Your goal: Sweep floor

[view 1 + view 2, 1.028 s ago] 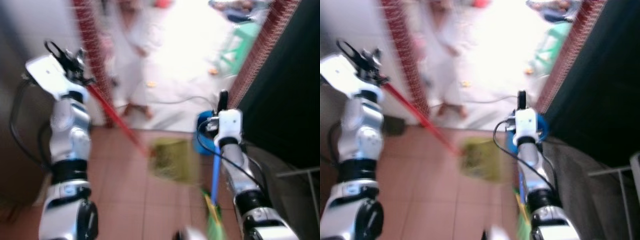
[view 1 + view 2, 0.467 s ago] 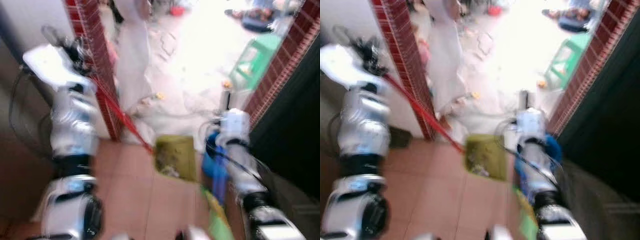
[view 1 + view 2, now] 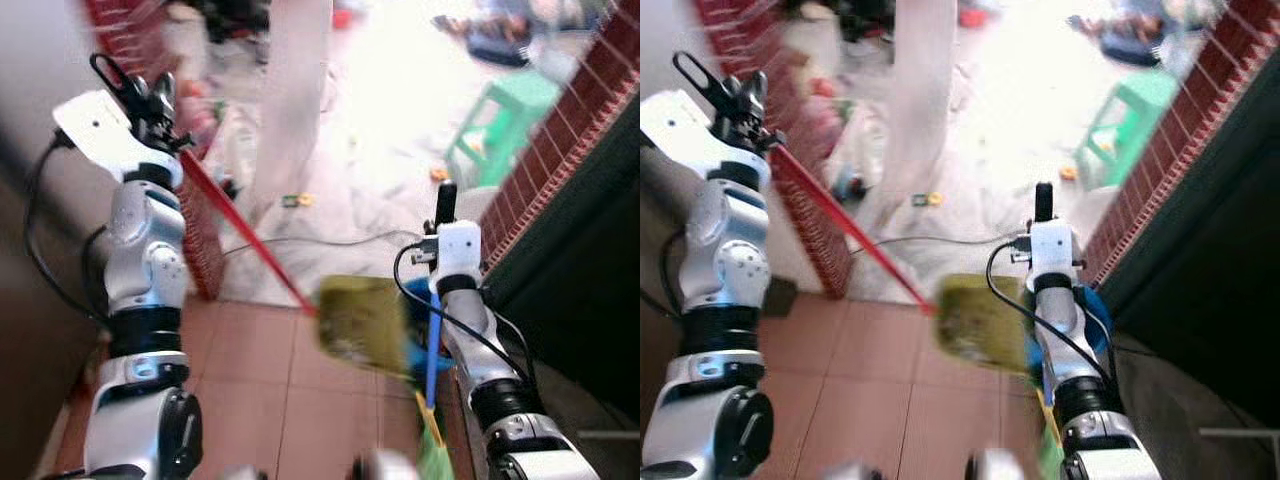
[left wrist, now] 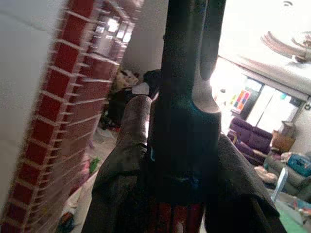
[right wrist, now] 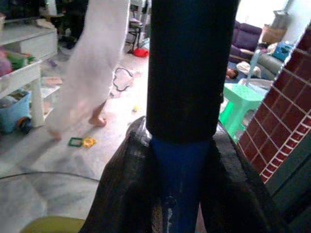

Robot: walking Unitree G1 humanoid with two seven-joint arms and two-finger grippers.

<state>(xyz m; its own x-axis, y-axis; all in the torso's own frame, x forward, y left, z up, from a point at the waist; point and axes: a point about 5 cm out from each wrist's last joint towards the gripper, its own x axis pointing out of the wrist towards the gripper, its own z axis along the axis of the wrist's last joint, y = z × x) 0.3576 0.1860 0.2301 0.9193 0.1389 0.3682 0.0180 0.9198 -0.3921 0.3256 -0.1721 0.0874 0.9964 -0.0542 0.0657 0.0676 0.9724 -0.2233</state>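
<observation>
My left end effector (image 3: 150,100), raised at ten o'clock, is clamped around the top of the dustpan's red handle (image 3: 245,245). The dustpan is a light, stiff pole with a yellow-green pan (image 3: 362,325); high on the handle is the sensible hold. Its long axis slants down toward four o'clock, with the pan over the tiled floor (image 3: 250,400). My right end effector (image 3: 445,205) grips a blue-handled broom (image 3: 432,345).
</observation>
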